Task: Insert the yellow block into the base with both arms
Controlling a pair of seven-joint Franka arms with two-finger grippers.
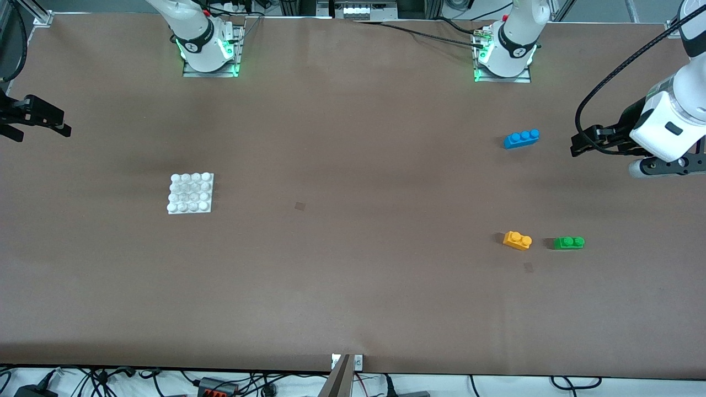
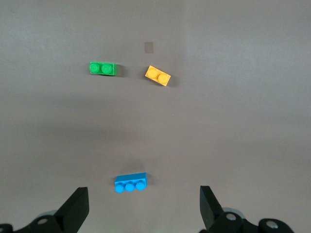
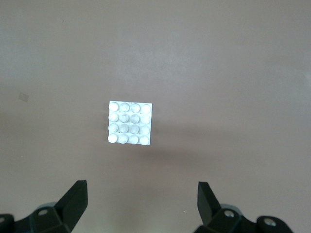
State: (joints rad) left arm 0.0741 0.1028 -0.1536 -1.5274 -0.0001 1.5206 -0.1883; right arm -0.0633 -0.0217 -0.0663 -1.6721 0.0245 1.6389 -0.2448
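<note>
Nearest the front cam: tangle of black cables (image 1: 110, 380) along the table's near edge, partly cut off by the frame. Landmark = yellow block (image 1: 517, 240): lies on the brown table (image 1: 353, 286), turned askew, touching nothing. Green two-stud brick (image 1: 568, 242) sits just beside it, toward the left arm's end; blue three-stud brick (image 1: 521, 138) is farther from the cam than the yellow block, well apart. White base (image 1: 191, 193) rests far off toward the right arm's end, studs up. Left gripper (image 1: 579, 144) hangs over the table near the blue brick, fingers spread wide, holding nothing; arm mostly cut off at frame edge. Right gripper (image 1: 33, 118) over the table edge at the base's end, only partly in frame; wrist view shows fingers (image 3: 75, 196) apart, empty. Two small dark squares mark the tabletop. Both arm mounts glow green.
</note>
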